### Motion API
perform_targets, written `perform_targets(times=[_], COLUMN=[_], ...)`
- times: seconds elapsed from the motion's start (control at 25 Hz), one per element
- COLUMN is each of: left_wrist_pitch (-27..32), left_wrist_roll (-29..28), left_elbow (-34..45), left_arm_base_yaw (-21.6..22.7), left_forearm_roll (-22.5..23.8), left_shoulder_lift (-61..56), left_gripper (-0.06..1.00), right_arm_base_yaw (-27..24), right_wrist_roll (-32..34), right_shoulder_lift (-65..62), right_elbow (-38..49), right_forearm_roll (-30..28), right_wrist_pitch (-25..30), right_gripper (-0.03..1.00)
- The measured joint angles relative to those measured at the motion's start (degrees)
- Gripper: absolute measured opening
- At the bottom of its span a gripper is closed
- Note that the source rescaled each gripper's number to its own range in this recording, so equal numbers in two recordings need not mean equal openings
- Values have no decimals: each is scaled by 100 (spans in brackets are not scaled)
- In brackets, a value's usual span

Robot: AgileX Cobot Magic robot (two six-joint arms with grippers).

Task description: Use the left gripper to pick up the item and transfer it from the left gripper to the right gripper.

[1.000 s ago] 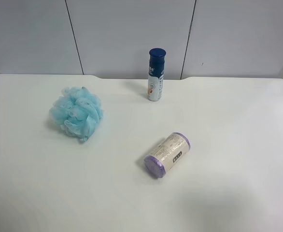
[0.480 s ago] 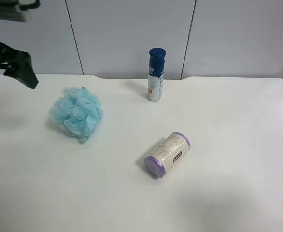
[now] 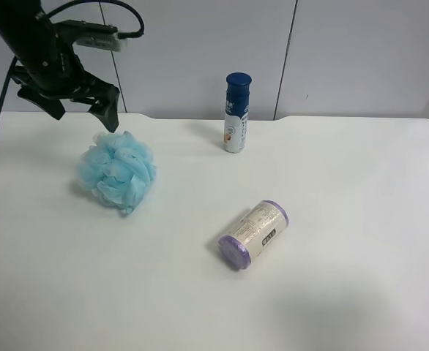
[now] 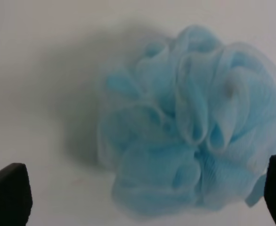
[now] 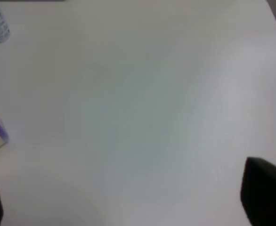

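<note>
Approach phase of the pick. The left hand (image 3: 84,117), absent from the overhead view a second earlier and only at the frame's edge half a second earlier, had swung in above the far side of the light blue bath pouf (image 3: 117,170). Its two black fingers stood spread apart and empty. The left wrist view showed the pouf lying between them, which identified this arm as the left one. The pouf rested on the white bench (image 3: 331,292), well apart from the upright blue-capped bottle (image 3: 236,112) and the purple-capped bottle (image 3: 253,232) lying on its side. The right hand (image 5: 128,197) was unclenched over bare bench and held nothing. Judged from this, the grasp was imminent but not yet made, and the handover lay wholly ahead.
</note>
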Motion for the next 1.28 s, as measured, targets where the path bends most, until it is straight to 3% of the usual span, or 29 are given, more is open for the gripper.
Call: perform_targets(times=[0.56,0.64,0.8,0.96,1.0,1.28], left_wrist_pitch=[118,118,125,131,142,350], left_wrist_roll=[-35,-35,-30,-5,-4,86], left_elbow=[-287,-287,-287,-312,-318,-329], left_arm_base_yaw=[-168,-168,-168,-168,-168,-168], left_forearm_roll=[-166,-226,-279,-290,-292,-733], left_shoulder_lift=[1322,1431,1505,1505,1505,1172], left_gripper=[100,96,66,16,8,4], right_arm_base_yaw=[0,0,0,0,0,0], right_wrist_roll=[0,0,0,0,0,0], right_shoulder_lift=[0,0,0,0,0,0], right_elbow=[0,0,0,0,0,0], right_forearm_roll=[0,0,0,0,0,0], right_wrist_pitch=[0,0,0,0,0,0], right_gripper=[100,100,100,100,100,100])
